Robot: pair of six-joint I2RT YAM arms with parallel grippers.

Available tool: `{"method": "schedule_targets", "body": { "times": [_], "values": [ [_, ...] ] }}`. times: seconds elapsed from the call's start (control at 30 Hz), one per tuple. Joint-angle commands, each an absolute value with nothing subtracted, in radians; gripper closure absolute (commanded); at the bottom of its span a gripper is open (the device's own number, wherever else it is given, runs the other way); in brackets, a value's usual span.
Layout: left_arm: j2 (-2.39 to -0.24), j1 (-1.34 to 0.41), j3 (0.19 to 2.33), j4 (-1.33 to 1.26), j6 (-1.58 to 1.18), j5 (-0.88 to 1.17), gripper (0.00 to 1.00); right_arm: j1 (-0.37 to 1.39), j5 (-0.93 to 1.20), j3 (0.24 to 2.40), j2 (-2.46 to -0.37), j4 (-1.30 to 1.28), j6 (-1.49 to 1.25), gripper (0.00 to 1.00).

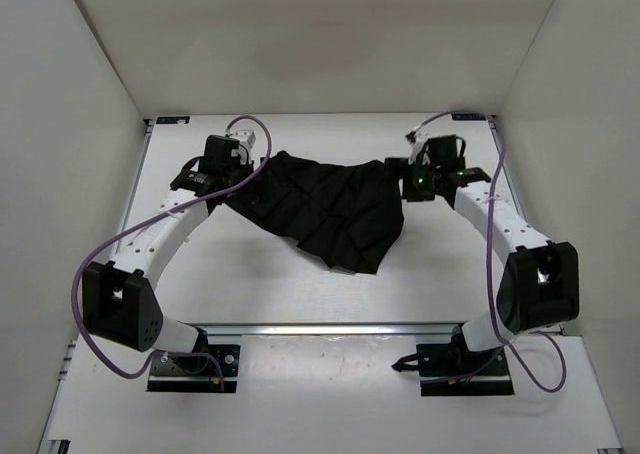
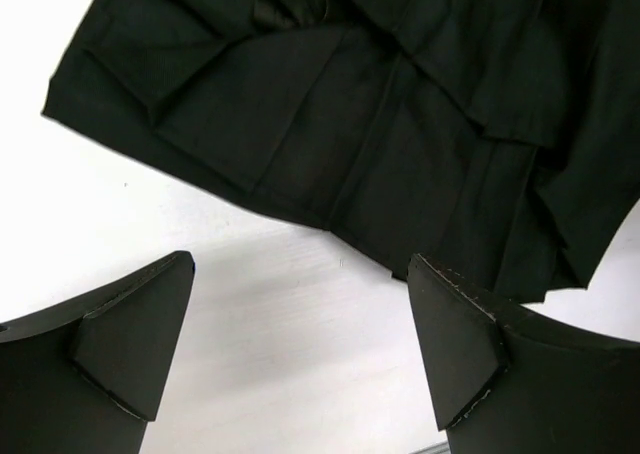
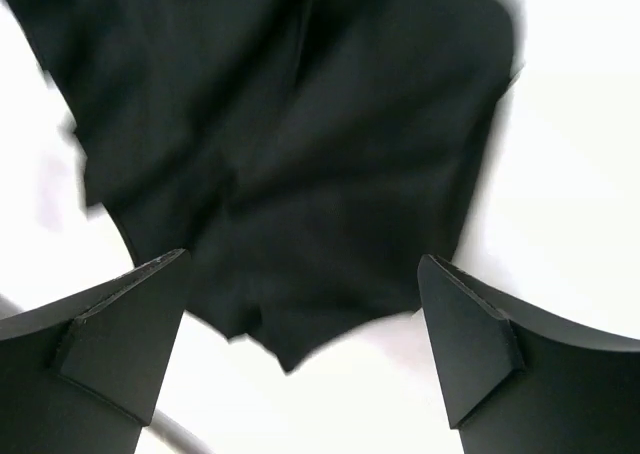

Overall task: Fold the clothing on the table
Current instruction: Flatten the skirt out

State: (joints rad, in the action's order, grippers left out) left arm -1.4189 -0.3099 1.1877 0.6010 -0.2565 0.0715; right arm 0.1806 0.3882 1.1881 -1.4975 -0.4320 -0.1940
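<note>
One garment, black and pleated, is listed as lying crumpled on the bench. It is placed toward the far side and spread between the two arms.

Position: its far-left corner is found just beside the left arm, its far-right corner just beside the right arm. A loose point of cloth is trailed toward the rail.

Left jaws: held wide apart, with nothing gripped. In the wrist view, bare bench is seen between the fingers, and the garment edge is seen beyond them, untouched.

Right jaws: likewise spread wide and empty. The garment is seen below and beyond the fingers; the view is blurred, so contact cannot be ruled out at the hem.

Handling (judged): the cloth is taken to be light, limp and without stiffness. Sagging is expected when it is lifted, and the pleats are likely to fan or slip over one another. Dragging across the smooth bench is expected to be easy.

Hold (judged): the two far corners are recommended, each pinched through all layers at the edge. The straight hem shown in the left wrist view is preferred to the bunched middle, where only a single pleat might be caught.
</note>
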Motion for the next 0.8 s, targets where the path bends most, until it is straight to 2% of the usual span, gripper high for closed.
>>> {"method": "schedule_targets", "body": {
  "times": [0.0,0.23,0.47,0.6,0.7,0.73,0.77],
  "values": [
    [-1.399,-0.305,1.196,0.607,-0.265,0.1,0.01,0.262,0.397,1.069,-1.517,-0.524,-0.146,0.07],
    [-1.365,-0.262,1.17,0.614,-0.265,0.115,0.01,0.347,0.381,0.963,-1.538,-0.474,-0.161,0.11],
    [-1.353,-0.261,1.178,0.646,-0.252,0.1,0.01,0.397,0.365,1.009,-1.686,-0.43,-0.16,0.3],
    [-1.329,-0.241,1.164,0.649,-0.247,0.1,0.01,0.42,0.335,1.068,-1.747,-0.434,-0.144,0.36],
    [-1.321,-0.236,1.16,0.658,-0.241,0.087,0.02,0.426,0.325,1.1,-1.782,-0.427,-0.144,0.52],
    [-1.319,-0.235,1.158,0.655,-0.241,0.086,0.01,0.428,0.327,1.097,-1.792,-0.42,-0.143,0.69],
    [-1.315,-0.235,1.157,0.66,-0.238,0.089,0.02,0.422,0.327,1.098,-1.804,-0.414,-0.146,0.78]
  ]
}}
